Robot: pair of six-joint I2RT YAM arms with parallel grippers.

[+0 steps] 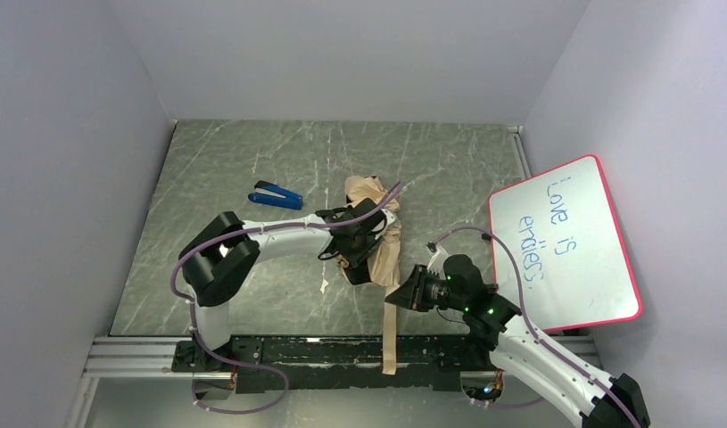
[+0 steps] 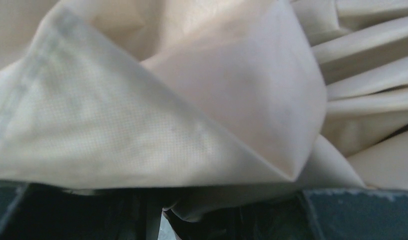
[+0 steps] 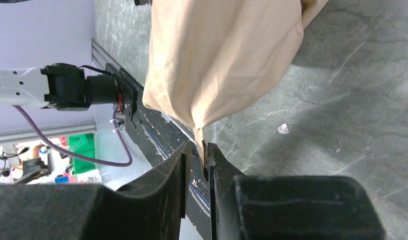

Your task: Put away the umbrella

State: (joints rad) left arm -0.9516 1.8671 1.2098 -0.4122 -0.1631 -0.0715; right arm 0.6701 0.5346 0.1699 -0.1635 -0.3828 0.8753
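The umbrella (image 1: 388, 254) lies bunched at mid-table, its cream-beige canopy in loose folds. My left gripper (image 1: 352, 242) reaches in from the left and is closing on the bundle; in the left wrist view the fabric (image 2: 191, 100) fills the frame and spills down between the dark jaws (image 2: 191, 220). The beige strap (image 1: 389, 343) trails from the canopy toward the near rail. My right gripper (image 1: 400, 294) sits at the bundle's near end. In the right wrist view the canopy (image 3: 222, 55) hangs above and the strap (image 3: 201, 145) runs between the jaws (image 3: 197, 155), which stand a narrow gap apart; the strap rests against the right finger only.
A blue stapler (image 1: 276, 195) lies to the left of the umbrella. A pink-framed whiteboard (image 1: 563, 241) with handwriting leans at the right wall. A black and metal rail (image 1: 306, 352) runs along the near edge. A small white scrap (image 1: 324, 285) lies on the table.
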